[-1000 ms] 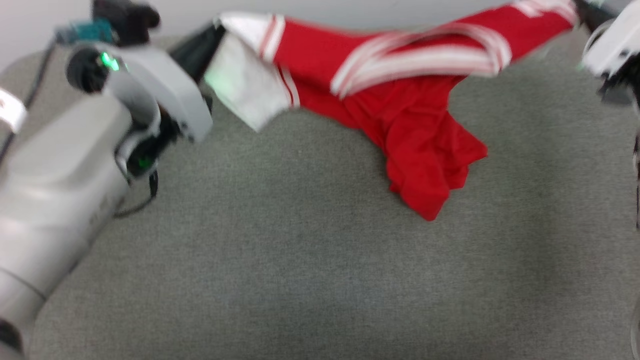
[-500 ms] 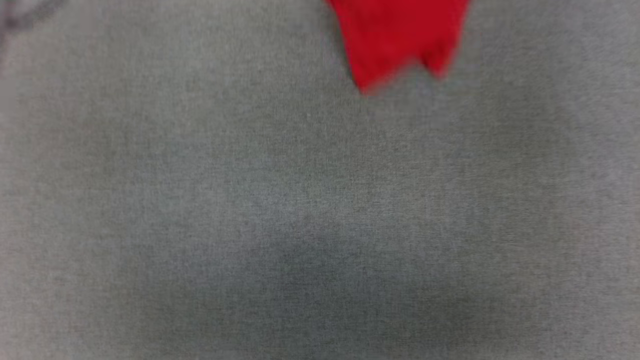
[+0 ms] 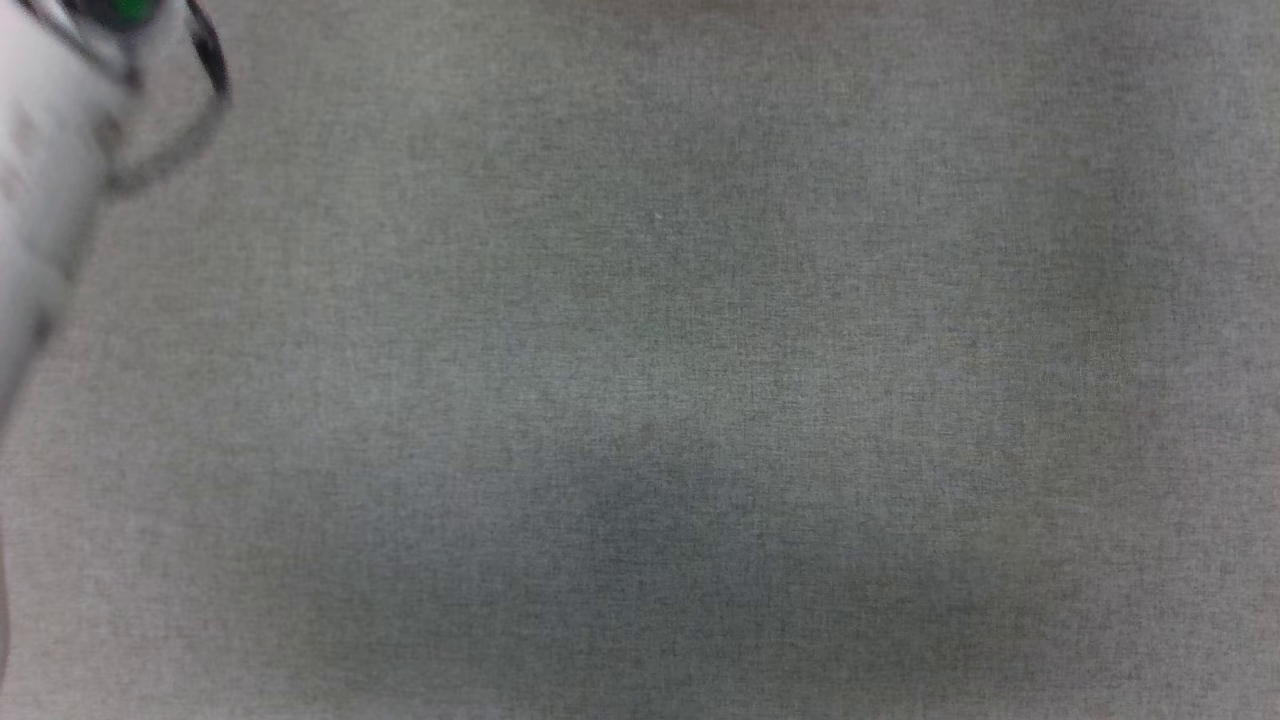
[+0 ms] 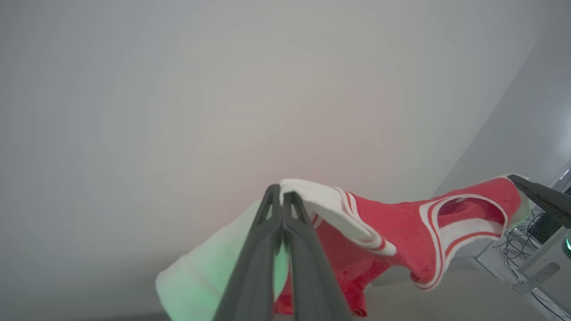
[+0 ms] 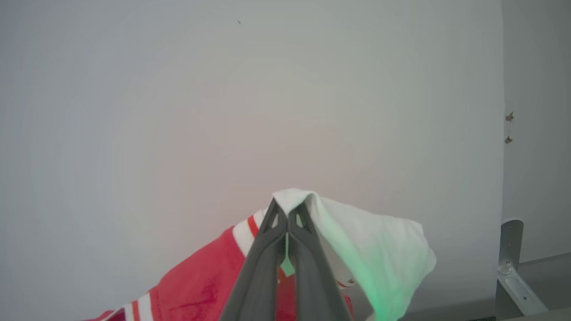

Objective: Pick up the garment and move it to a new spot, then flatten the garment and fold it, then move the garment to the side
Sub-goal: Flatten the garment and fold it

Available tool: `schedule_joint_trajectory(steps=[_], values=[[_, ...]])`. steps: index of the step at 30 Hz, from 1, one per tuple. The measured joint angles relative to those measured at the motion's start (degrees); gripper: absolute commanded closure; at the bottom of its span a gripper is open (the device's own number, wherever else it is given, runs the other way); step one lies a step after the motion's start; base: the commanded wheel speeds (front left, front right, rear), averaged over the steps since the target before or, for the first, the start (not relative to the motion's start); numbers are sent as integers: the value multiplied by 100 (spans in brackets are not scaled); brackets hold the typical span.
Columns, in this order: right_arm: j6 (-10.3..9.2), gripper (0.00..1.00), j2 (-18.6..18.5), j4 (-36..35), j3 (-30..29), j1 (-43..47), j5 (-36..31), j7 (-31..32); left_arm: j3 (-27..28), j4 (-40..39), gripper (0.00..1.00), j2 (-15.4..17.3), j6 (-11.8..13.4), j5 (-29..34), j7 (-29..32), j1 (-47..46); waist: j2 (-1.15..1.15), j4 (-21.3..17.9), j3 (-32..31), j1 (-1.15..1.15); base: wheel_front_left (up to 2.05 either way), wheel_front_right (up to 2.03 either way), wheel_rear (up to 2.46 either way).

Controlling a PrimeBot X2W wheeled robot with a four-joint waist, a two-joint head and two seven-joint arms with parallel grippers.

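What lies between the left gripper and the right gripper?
The garment: in the left wrist view it stretches from the left gripper, shut on its white corner, across to the right gripper.

We see the robot's left forearm (image 3: pixel 40 200) in the head view as a smooth, pale grey-white shell. It is blurred, with faint grey marks on its side that we cannot read. A green light (image 3: pixel 125 8) glows at its upper end, set in a dark part, and a thin dark cable (image 3: pixel 195 110) loops out beside it. The left gripper (image 4: pixel 281 192) has two long, slim fingers of matt dark grey, broad at the base and tapering to narrow tips. We note a small triangular cut-out just below each tip. The right gripper (image 5: pixel 287 206) is built the same, with dark grey tapered fingers and triangular openings near the tips.
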Motion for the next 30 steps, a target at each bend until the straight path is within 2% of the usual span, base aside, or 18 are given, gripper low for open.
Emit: schedule_joint_trajectory(steps=[4, 9, 12, 15, 20, 23, 30], values=[[0, 100, -159, -622, 508, 849, 493, 224, -102, -783, 100, 271, 0, -159, -82, 922, 0, 42, -129, 0, 0, 0, 0], [0, 100, -509, -1960, 951, 2441, 1299, 795, 194, -1691, 100, 635, 0, -286, -116, 2150, 0, 83, -380, 0, 0, 0, 0], [1, 100, -706, -2947, 1006, 3583, 1678, 1250, 522, -2325, 100, 784, 0, -210, -118, 2892, 0, 108, -557, 0, 0, 0, 0], [1, 100, -780, -3952, 781, 4736, 1930, 1748, 931, -2806, 100, 814, 0, -67, -127, 3676, 0, 142, -746, 0, 0, 0, 0], [1, 100, -619, -5538, 363, 6413, 1982, 2672, 1077, -3062, 100, 893, 0, 605, -127, 4817, 0, 197, -1070, 0, 0, 0, 0], [1, 100, -469, -6345, 213, 7194, 1887, 3161, 1128, -3179, 100, 864, 1, 702, -127, 5330, 0, 217, -1233, 0, 0, 0, 0], [1, 100, -147, -7575, -151, 8244, 1734, 3827, 1410, -3777, 100, 1063, 162, 906, -131, 6333, 0, 174, -1441, 0, 0, 0, 0]])
